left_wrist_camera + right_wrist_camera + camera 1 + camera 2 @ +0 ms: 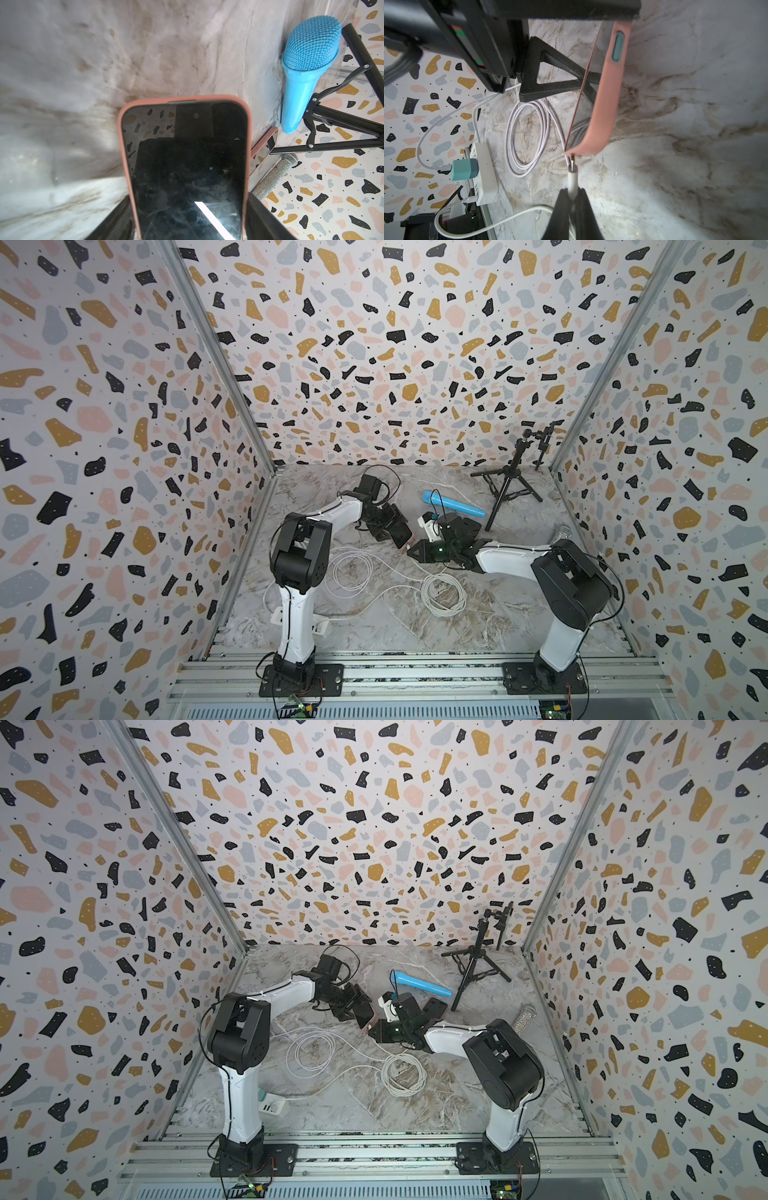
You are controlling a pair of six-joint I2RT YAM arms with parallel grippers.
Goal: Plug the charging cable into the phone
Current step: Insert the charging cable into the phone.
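Observation:
The phone (187,166), dark-screened in a salmon-pink case, sits between the fingers of my left gripper (189,224), which is shut on its long sides. In both top views the phone (402,536) (365,1016) is held tilted above the table's middle. My right gripper (572,193) is shut on the white plug (572,178) of the charging cable. The plug's bare metal tip (572,163) touches the bottom edge of the phone (608,99), near the screen side. Most of the tip shows. In a top view the right gripper (411,549) points at the phone's lower end.
White cable lies in loose coils (442,593) (353,572) on the marble table and runs to a teal charger (464,169) in a white power strip (483,172). A blue microphone (453,505), a black tripod (509,485) and a glittery silver microphone (561,534) lie behind.

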